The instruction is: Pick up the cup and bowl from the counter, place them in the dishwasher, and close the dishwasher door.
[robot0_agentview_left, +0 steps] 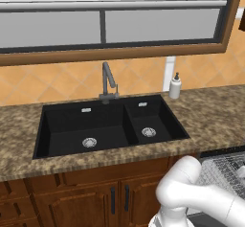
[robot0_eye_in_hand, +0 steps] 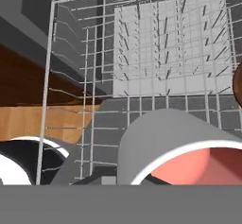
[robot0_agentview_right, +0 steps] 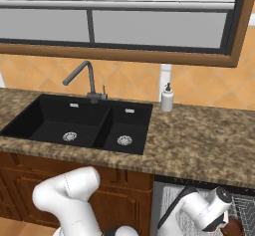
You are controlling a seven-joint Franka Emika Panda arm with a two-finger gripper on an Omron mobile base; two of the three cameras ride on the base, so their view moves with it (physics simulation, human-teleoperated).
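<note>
One grey cup with a pink inside, pinched by the hand over the dishwasher rack

Even, flat rendered light, moderately bright; no glare. Soft low-resolution blur throughout. Black sink basins read darkest. Hand view: near grey cup as sharp as wire rack behind.

Speckled granite counter — black double sink set in, soap dispenser by the wall.
</note>
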